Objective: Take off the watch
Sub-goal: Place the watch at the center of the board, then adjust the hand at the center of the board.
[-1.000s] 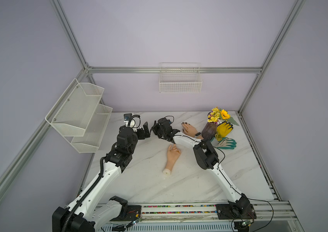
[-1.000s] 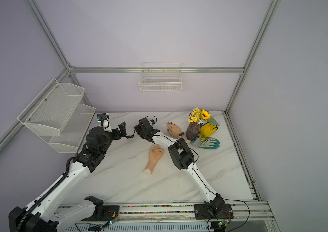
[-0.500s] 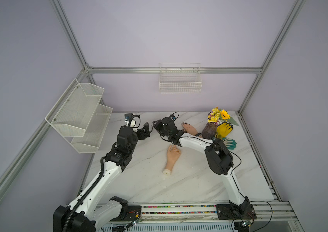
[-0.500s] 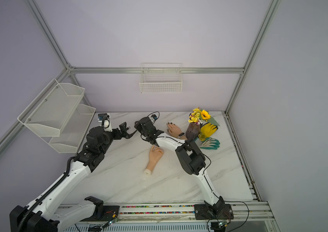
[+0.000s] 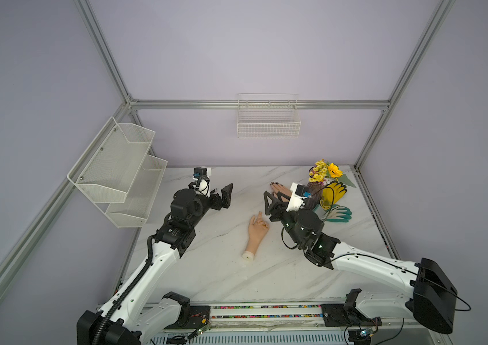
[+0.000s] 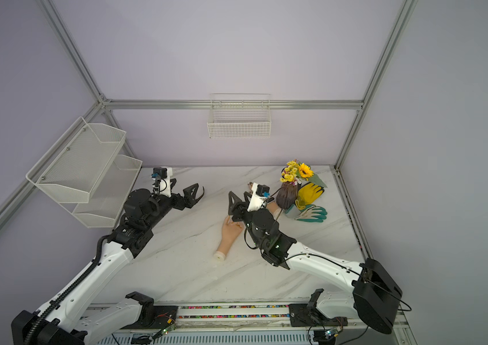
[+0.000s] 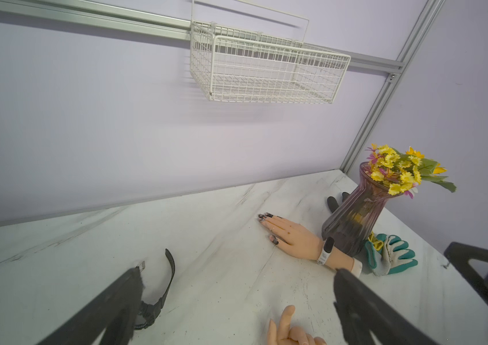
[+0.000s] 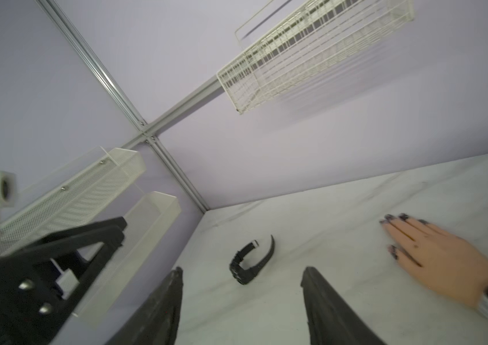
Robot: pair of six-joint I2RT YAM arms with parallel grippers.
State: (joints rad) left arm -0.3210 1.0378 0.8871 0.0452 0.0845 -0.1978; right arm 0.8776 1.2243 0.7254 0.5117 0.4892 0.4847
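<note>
Step in hand: release. The black watch (image 8: 250,263) lies loose on the surface (image 8: 341,239), toward 11 o'clock from the bare mannequin forearm (image 5: 254,236), off any wrist. Right hand (image 5: 271,199): jaws parted, empty. Left hand (image 7: 238,273): jaws wide, empty. Next move, likely: move the right hand to the watch still on the other mannequin wrist.

Robotics lab test cell. Lilac panels (image 5: 236,44) in an aluminium frame (image 5: 326,104) enclose a marble-look tabletop (image 5: 212,268). Left arm (image 5: 153,265) and right arm (image 5: 371,265) mounted along a front rail (image 5: 266,312). Staged props: wire basket (image 5: 268,125), mesh shelf (image 5: 117,161), mannequin hand (image 5: 256,233), flower vase (image 7: 353,221).
</note>
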